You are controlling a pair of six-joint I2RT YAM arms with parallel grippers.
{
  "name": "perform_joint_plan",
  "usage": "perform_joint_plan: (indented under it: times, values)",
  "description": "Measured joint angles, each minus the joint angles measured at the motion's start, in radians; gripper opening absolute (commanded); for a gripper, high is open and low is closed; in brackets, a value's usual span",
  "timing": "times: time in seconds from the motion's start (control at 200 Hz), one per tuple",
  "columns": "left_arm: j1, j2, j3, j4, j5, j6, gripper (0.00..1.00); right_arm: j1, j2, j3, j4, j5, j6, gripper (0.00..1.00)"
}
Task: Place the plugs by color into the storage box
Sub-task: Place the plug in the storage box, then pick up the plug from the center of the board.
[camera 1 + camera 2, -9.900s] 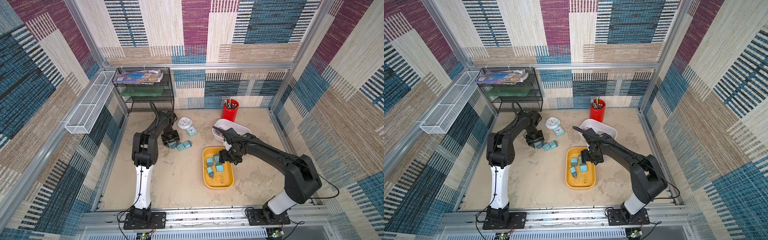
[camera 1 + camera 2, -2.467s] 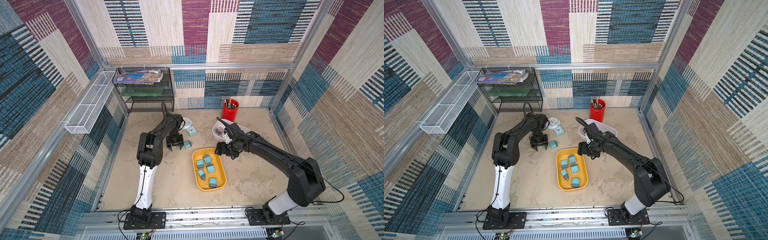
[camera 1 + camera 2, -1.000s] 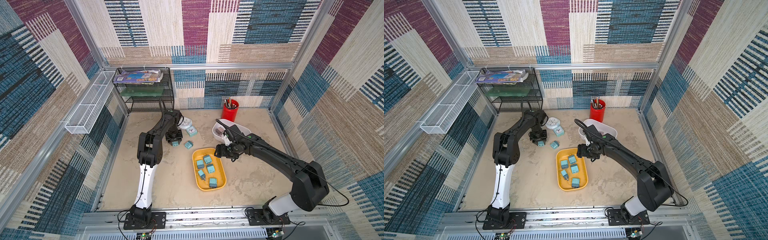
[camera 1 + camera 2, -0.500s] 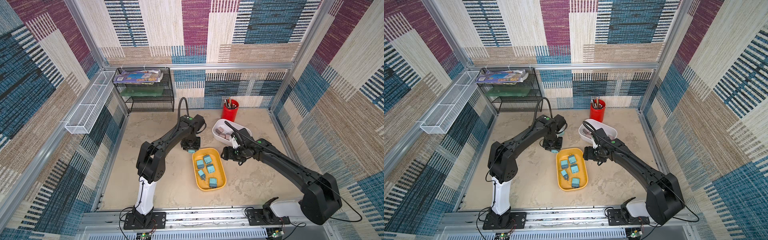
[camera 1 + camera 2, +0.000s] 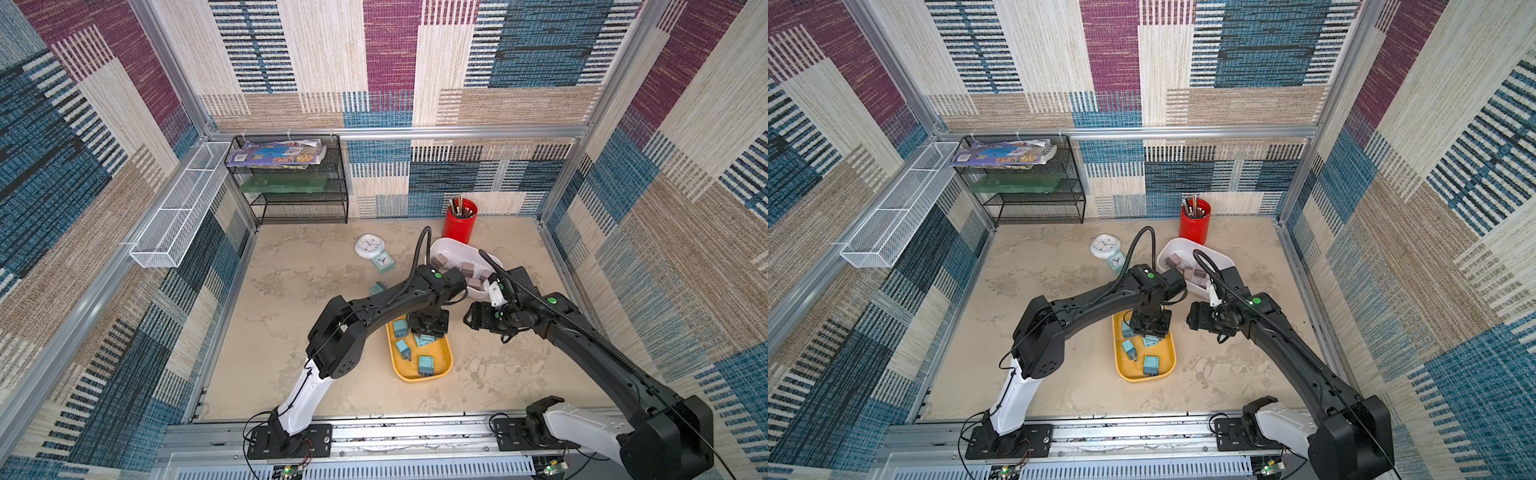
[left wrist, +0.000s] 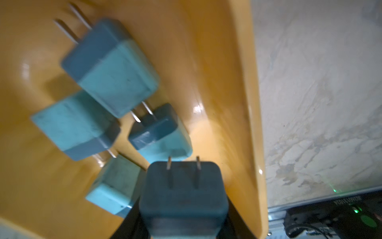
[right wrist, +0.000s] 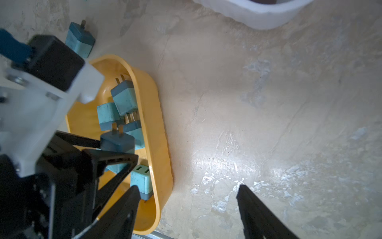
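Note:
My left gripper (image 5: 428,328) (image 5: 1148,326) hangs over the far end of the yellow tray (image 5: 441,358) (image 5: 1168,365), shut on a teal plug (image 6: 183,192) (image 7: 117,142) with its prongs pointing toward the back. Several teal plugs (image 5: 427,365) (image 6: 111,70) lie in that tray (image 6: 227,82). One more teal plug (image 5: 377,287) (image 7: 80,39) lies loose on the table, beyond the tray. Mauve plugs (image 5: 467,268) fill the white bin (image 5: 457,248) (image 5: 1183,247). My right gripper (image 5: 471,320) (image 7: 188,187) stands open over bare table just right of the tray (image 7: 161,144), holding nothing.
A teal square clock (image 5: 383,262) and a round white clock (image 5: 368,246) sit behind the loose plug. A red pen cup (image 5: 460,220) stands at the back beside the white bin. A black wire rack (image 5: 299,183) fills the back left corner; a white mesh basket (image 5: 174,208) hangs on the left wall.
My left gripper has carried a teal plug from beside the clocks to above the yellow tray. The right arm shifted a little right and toward the front, still open.

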Motion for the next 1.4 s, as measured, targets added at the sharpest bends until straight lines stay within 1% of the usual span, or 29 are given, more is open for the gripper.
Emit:
perform_joint_plan:
  times: [0.1, 0.215, 0.28, 0.325, 0.406, 0.441, 0.496, 0.626, 0.766, 0.861, 0.961, 1.067, 1.142, 1.302, 1.402]
  values:
    - [-0.007, 0.011, -0.031, 0.025, 0.008, -0.019, 0.38, -0.002, -0.004, -0.005, -0.006, -0.002, -0.008, 0.77]
    - [-0.013, 0.022, -0.060, 0.045, 0.023, -0.026, 0.42, -0.006, 0.004, -0.005, -0.006, -0.006, -0.018, 0.77]
    - [-0.016, 0.019, -0.074, 0.054, 0.028, -0.027, 0.46, -0.006, 0.014, -0.003, -0.006, -0.010, -0.022, 0.77]
    - [-0.016, 0.017, -0.081, 0.054, 0.052, -0.030, 0.50, -0.007, 0.022, 0.002, -0.006, -0.010, -0.025, 0.77]
    - [-0.017, 0.028, -0.089, 0.066, 0.050, -0.030, 0.62, -0.007, 0.036, 0.014, -0.005, -0.010, -0.030, 0.77]
    - [-0.014, 0.033, -0.090, 0.069, 0.049, -0.030, 0.66, -0.007, 0.043, 0.021, -0.004, -0.010, -0.032, 0.77]
    - [-0.008, 0.034, -0.085, 0.065, 0.050, -0.029, 0.68, -0.007, 0.054, 0.031, -0.002, -0.010, -0.033, 0.77]
    - [0.024, 0.017, -0.023, 0.040, 0.050, -0.022, 0.69, -0.009, 0.081, 0.063, 0.002, -0.010, -0.040, 0.77]
    - [0.108, -0.048, 0.062, -0.020, 0.008, 0.009, 0.69, -0.014, 0.115, 0.092, 0.012, -0.010, -0.043, 0.77]
    - [0.191, -0.079, 0.102, -0.054, -0.036, 0.063, 0.71, -0.015, 0.140, 0.106, 0.024, -0.010, -0.043, 0.77]
    - [0.283, -0.074, 0.123, -0.074, -0.063, 0.123, 0.75, -0.015, 0.167, 0.119, 0.038, -0.013, -0.037, 0.77]
    - [0.372, -0.026, 0.158, -0.088, -0.087, 0.182, 0.76, -0.015, 0.189, 0.124, 0.059, -0.013, -0.027, 0.77]
    - [0.411, 0.020, 0.193, -0.093, -0.084, 0.222, 0.76, -0.014, 0.204, 0.129, 0.071, -0.013, -0.019, 0.77]
    - [0.460, 0.127, 0.300, -0.099, -0.071, 0.282, 0.76, -0.008, 0.224, 0.132, 0.084, -0.013, -0.006, 0.77]
    - [0.469, 0.191, 0.359, -0.099, -0.066, 0.329, 0.76, -0.005, 0.236, 0.135, 0.090, -0.013, 0.001, 0.77]
